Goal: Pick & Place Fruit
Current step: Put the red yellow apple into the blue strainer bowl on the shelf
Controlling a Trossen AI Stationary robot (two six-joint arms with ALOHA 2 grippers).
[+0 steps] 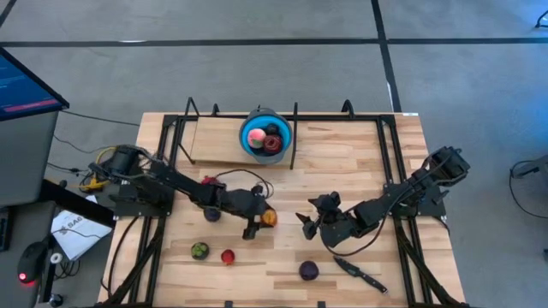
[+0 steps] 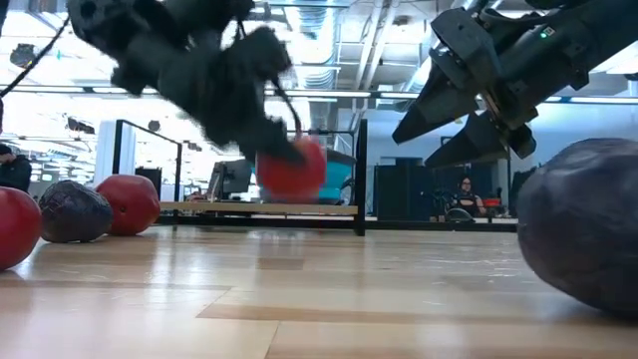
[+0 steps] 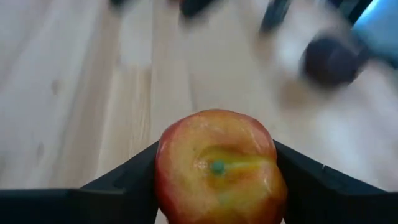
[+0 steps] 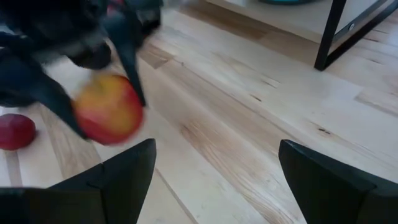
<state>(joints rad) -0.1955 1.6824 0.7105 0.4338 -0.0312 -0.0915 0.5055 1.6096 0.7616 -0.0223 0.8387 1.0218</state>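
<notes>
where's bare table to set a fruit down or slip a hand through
Bare wood lies right of the blue bowl, out to the table's far right corner, and along the front edge between the red fruit and the purple fruit. It is crowded mid-table, where the left gripper closes around the orange fruit facing the open right gripper.

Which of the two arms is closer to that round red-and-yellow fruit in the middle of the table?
Left. The left end effector has its fingers on either side of the round red-and-yellow fruit. The right end effector hangs open a short way off, apart from it.
</notes>
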